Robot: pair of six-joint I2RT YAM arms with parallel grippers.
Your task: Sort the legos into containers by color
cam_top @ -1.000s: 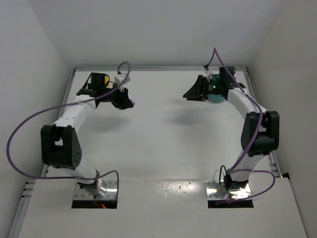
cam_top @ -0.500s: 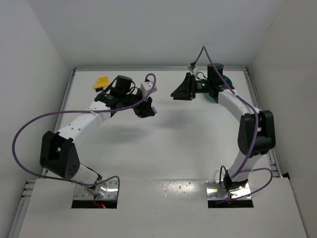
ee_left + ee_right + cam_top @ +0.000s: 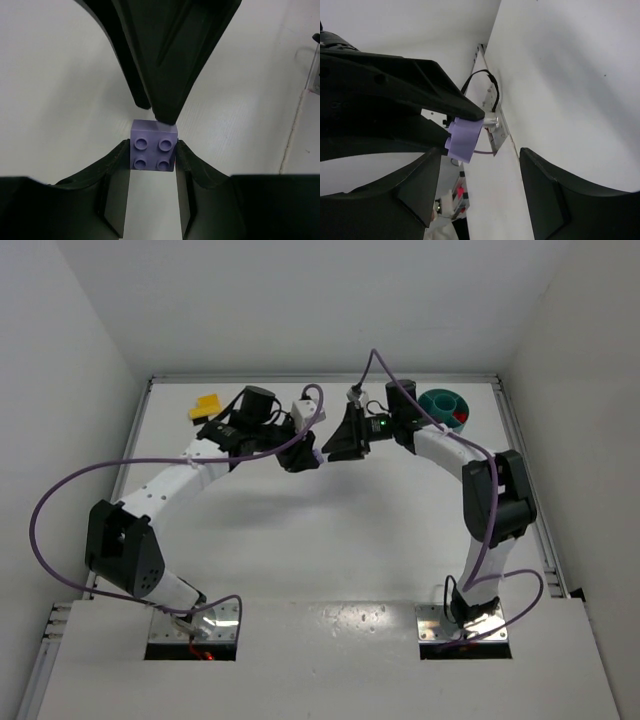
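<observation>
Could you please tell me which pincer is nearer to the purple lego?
Left. The left pincer grips the purple lego between its fingers; the right pincer faces it, open, close beside.

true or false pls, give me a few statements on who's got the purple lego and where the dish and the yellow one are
1. The left gripper grips the purple lego between its fingers. True.
2. The right gripper is clamped on that lego. False: its jaws stand apart, right next to the lego, and only the left fingers grip it.
3. The teal dish sits at the far right of the table, with a red piece in one compartment. True.
4. The yellow lego lies in the dish. False: it lies on the table at the far left.
5. The two grippers are at opposite sides of the table. False: they meet near the far middle.
</observation>
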